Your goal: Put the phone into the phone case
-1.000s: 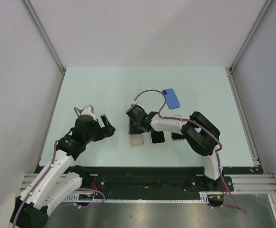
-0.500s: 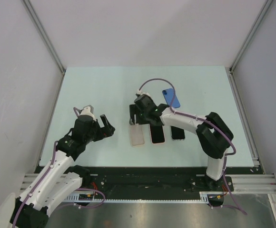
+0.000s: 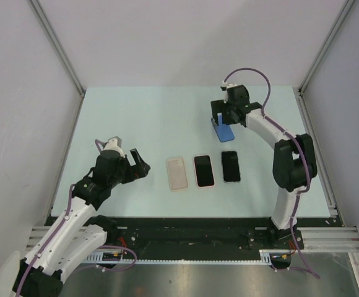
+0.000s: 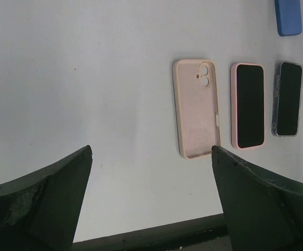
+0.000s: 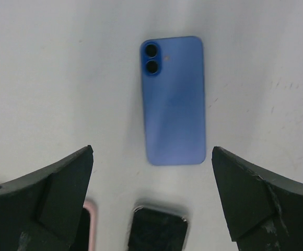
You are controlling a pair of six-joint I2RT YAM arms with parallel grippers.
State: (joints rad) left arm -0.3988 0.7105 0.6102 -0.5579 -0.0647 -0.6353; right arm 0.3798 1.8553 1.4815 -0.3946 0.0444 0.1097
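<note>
On the table (image 3: 124,117): pale green top, shut in at left, right and back by grey panels (image 3: 18,124); both arms are bolted along the near edge.
Open room: bare top runs across the left and far-left of the table, and between the left gripper (image 3: 138,163) and the row of flat things.
Row near the front: pink case (image 3: 176,174), empty, inside up; phone with a pink rim (image 3: 203,171); phone with a clear rim (image 3: 230,166). They lie side by side, long sides parallel, with narrow gaps and none touching.
Blue phone (image 3: 226,132): face down with its twin lenses up, apart from the row on its far side, towards the right and well in from the back edge.
Left gripper: jaws spread wide, nothing in them, hovering left of the pink case and pointing towards it.
Right gripper (image 3: 224,119): jaws spread wide, nothing in them, above the blue phone, which shows between the two fingers in the wrist view.
Changed since a second ago: the right arm was bent low over the far end of the row with its jaws much narrower; it has swung out over the blue phone and opened fully, so the row now lies uncovered. The left arm has kept its place and its wide jaws.
Count: two arms, two grippers, three phones, one empty case. Two phones sit in cases; whether the blue one does cannot be told.
</note>
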